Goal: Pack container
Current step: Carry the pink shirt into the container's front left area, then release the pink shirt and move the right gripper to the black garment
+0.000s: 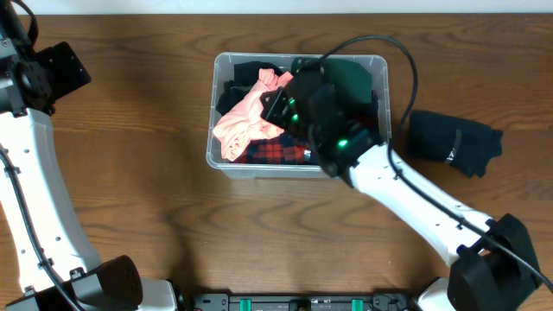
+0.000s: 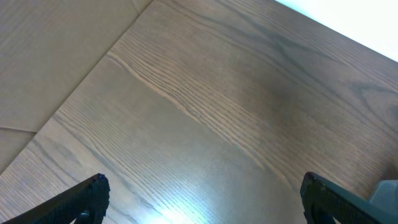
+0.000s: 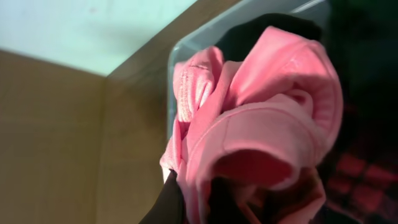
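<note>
While hanging above the container [image 1: 226,160], pinching a bunched fold of the pink garment [image 1: 246,121] in the right jaws, set to a narrow gap, judging by the right wrist view. Showing only one dark finger [image 3: 165,202] plainly there, pressing against the pink cloth, with the other lost in shadow. Working directly above the container, standing on the worktop [image 1: 130,173] right under the right jaws and well apart from the left jaws. Showing, inside it, the pink garment draping over the side nearer the left jaws; just beneath the right jaws, a red-and-black plaid cloth [image 1: 272,154]; and behind the right jaws, partly under the right arm [image 1: 415,203], a dark green garment [image 1: 350,78]. Showing also a folded black garment [image 1: 454,138] lying flat on the worktop outside the container, beyond the right jaws on the side away from the left jaws, not touching the rim. Holding the left jaws wide open over bare wood, gripping nothing, with both fingertips [image 2: 93,193] sitting far apart at the lower corners of the left wrist view.
</note>
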Tool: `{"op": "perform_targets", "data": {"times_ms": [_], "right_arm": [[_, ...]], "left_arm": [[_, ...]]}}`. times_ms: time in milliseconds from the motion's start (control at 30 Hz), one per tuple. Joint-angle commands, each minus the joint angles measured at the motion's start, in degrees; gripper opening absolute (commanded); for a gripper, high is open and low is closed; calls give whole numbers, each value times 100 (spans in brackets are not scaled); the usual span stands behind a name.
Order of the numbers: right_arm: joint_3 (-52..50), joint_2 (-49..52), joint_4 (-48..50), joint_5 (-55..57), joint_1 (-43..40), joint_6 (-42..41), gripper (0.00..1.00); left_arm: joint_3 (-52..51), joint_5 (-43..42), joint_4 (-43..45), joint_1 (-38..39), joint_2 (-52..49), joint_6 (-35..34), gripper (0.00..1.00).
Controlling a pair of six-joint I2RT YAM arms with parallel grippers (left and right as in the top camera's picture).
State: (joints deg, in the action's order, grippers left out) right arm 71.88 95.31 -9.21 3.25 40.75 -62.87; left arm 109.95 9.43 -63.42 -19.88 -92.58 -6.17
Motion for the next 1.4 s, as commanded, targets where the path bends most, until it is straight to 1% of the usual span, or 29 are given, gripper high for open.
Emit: {"op": "perform_targets", "data": {"times_ms": [0,100,133,167,200,233,267,300,367,467,533,567,600,733,800,867,900,1033,1167,1300,1367], "right_arm": [[55,-90,-243,1526,374,-398,1],[55,-90,-662,2087,597,-393,1],[55,-90,-780,2216,640,-391,9],[55,-90,-885,2308,671,-348,29],[55,-96,-911,2330,684,-227,55],[55,-120,-892,2304,686,35,75],[55,-146,-850,2253,686,273,87],[55,-210,-789,2190,684,568,95],[55,-350,-664,2155,684,1071,99],[55,-649,-354,2087,684,2133,96],[55,-800,-170,2028,667,2710,90],[57,-824,-162,2026,645,2817,86],[57,-831,-166,1998,610,2905,79],[55,-634,-264,1322,352,3191,42],[55,-439,-345,1051,232,3230,26],[55,-173,-402,811,144,3248,15],[55,9,-409,671,116,3320,11],[55,732,-501,442,90,3338,4],[55,1233,-533,313,87,3335,1],[72,1141,-492,319,66,3338,1],[94,896,-501,315,-4,3340,6]], "left_arm": [[-22,48,-20,-31,15,-50,98],[-22,48,-20,-31,15,-50,98],[-22,46,-20,-31,15,-50,98],[-22,48,-20,-31,15,-50,98],[-22,48,-22,-31,15,-50,98],[-22,48,-20,-31,15,-50,98],[-22,48,-20,-31,15,-50,98],[-22,48,-20,-31,15,-50,98],[-22,48,-20,-31,15,-50,98],[-22,48,-20,-31,15,-50,98],[-22,48,-22,-31,15,-50,98],[-22,48,-20,-31,15,-50,98],[-22,48,-20,-31,15,-50,98],[-22,48,-20,-31,15,-50,98],[-22,48,-20,-31,15,-50,98],[-22,48,-20,-31,15,-50,98],[-22,48,-20,-31,15,-50,98],[-22,48,-20,-31,15,-50,98],[-22,48,-20,-31,15,-50,98],[-22,48,-20,-31,15,-50,98],[-22,48,-20,-31,15,-50,98]]}}
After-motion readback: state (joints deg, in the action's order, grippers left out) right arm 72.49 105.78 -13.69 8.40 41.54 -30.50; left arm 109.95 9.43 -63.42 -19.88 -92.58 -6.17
